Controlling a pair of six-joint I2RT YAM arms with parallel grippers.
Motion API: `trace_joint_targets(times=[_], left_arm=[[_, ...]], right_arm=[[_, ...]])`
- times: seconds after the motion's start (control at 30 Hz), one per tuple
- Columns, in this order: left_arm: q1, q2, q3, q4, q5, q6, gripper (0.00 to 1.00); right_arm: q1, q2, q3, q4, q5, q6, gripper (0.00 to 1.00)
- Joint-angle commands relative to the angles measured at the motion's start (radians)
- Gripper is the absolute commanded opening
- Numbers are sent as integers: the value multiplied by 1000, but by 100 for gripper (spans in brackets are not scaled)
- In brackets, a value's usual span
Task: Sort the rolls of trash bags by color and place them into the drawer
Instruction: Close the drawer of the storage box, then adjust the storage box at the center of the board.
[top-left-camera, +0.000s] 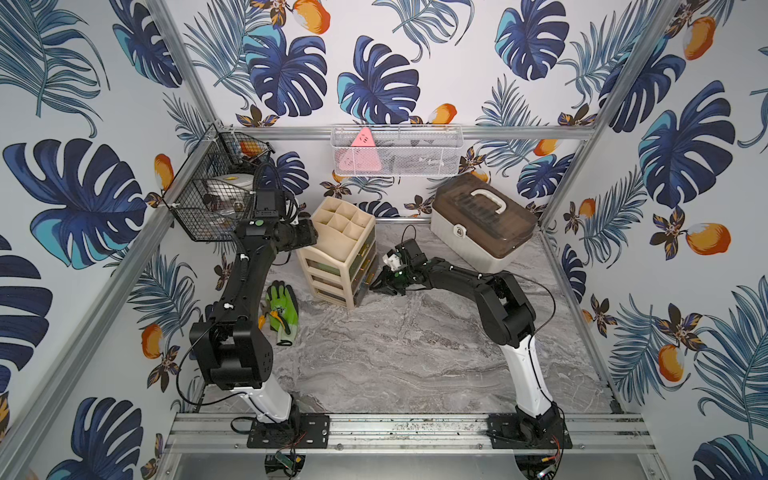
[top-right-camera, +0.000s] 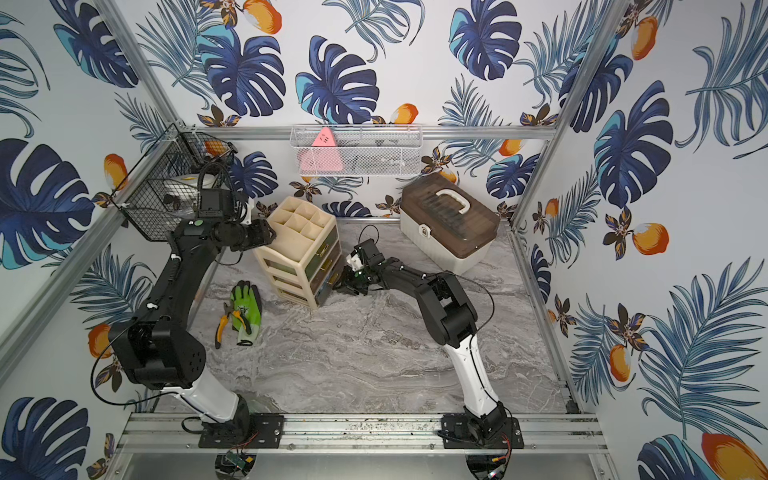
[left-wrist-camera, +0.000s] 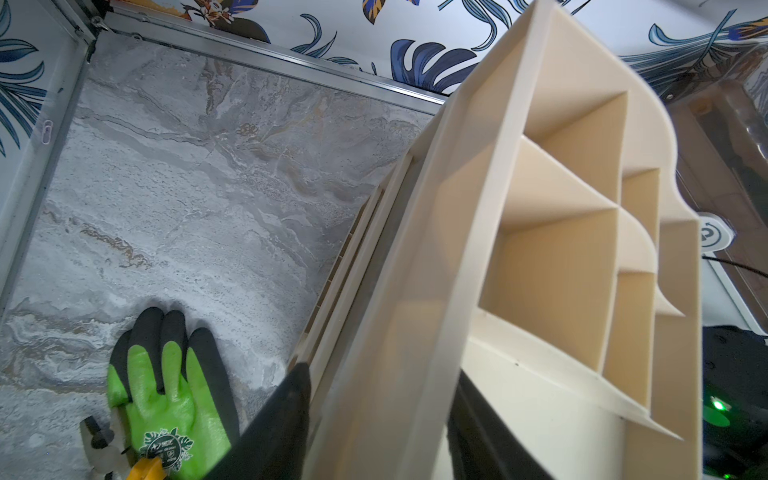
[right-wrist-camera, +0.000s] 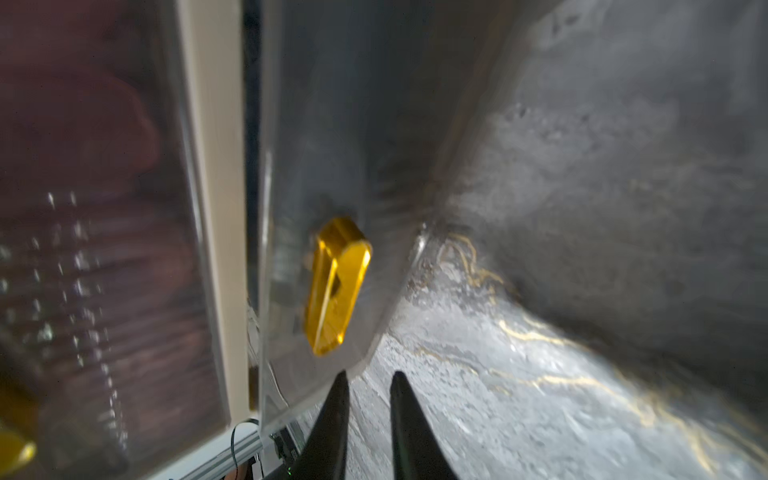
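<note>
Nearby, green glove and pliers beside drawer unit

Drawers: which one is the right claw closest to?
The bottom drawer, the one next to the table. The right gripper is low beside its gold handle; the others sit higher up.
</note>
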Motion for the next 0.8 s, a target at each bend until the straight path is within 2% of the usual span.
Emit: trace_joint_targets(times=[0.0,0.23,0.4,0.67,0.77], left_arm=[[-32,31,-21,-261,46,39,54],[-59,31,-36,-252,60,29,54],[-60,15,-26,-251,89,15,56],[-75,13,-44,-262,164,7,60],[-109,0,-56,-247,171,-9,68]], right_arm=[[5,44,76,-26,-16,32,21],[7,49,94,-19,-37,36,21],[-28,-40,-36,-54,-11,-25,24],[-147,-299,-262,-144,80,-183,37],[-155,-377,-297,-191,134,-247,46]])
